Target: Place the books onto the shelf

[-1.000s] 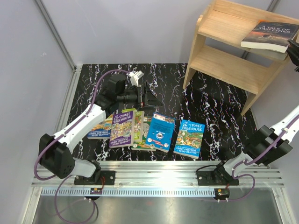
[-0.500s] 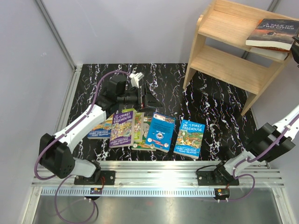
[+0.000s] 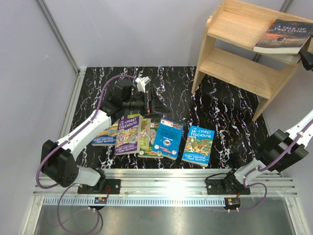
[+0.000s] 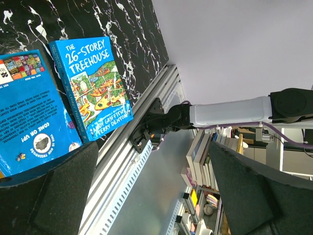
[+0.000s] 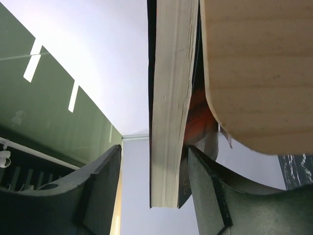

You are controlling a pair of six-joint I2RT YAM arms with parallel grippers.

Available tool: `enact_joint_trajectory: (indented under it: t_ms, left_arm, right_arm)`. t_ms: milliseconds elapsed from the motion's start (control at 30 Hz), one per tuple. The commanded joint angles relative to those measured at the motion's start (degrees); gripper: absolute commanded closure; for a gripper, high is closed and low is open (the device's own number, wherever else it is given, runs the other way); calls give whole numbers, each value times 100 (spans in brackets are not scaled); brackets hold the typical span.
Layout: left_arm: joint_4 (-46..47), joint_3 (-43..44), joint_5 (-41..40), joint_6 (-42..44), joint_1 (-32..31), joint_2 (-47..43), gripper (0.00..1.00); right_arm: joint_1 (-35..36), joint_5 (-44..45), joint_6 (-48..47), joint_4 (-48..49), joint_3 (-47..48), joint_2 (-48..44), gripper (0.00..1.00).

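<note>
Top view: the dark book (image 3: 283, 36) lies on the shelf's (image 3: 234, 24) upper tier, overhanging its right end.
Left wrist: the left gripper (image 4: 146, 196) gapes empty above a blue book (image 4: 93, 95).
Right wrist: the right gripper (image 5: 154, 188) stands loosened around the dark book; it should close on it again and shift it into place on the shelf.

- shelf (image 3: 234, 66): light wood, two tiers, standing upright at about 1 o'clock on the table
- Tale of Two Cities book (image 3: 283, 35): dark cover, face up at the right end of the top tier, hanging over the edge a bit
- Treehouse paperbacks, flat at roughly 6–7 o'clock: purple book (image 3: 128, 134) overlapping green book (image 3: 145, 138), blue book (image 3: 167, 138) back cover up, 26-Storey book (image 3: 198, 146) just beside it
</note>
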Motion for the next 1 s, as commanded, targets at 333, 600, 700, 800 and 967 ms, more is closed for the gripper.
enact_joint_trajectory:
  t_ms: [333,600,700,800,967]
  left_arm:
    - [148,-72,166,57,3,-19,1]
    - [140,-63,166,75,3,17,1]
    - [157,-46,157,57,3,43,1]
    - [157,-11,166,48,3,78,1]
    - [-44,51,183,171,12,69,1]
  right_arm:
    - [-911,601,-1054,-1882,764,315,33]
    - [-1061,557,-1001,-1891,2002,702,29]
    - [-1061,461,-1053,-1680,2013,483,28]
    - [-1070,478,-1352,-1907,2039,246,28]
    - [-1131,504,-1250,-1474,1934,79,32]
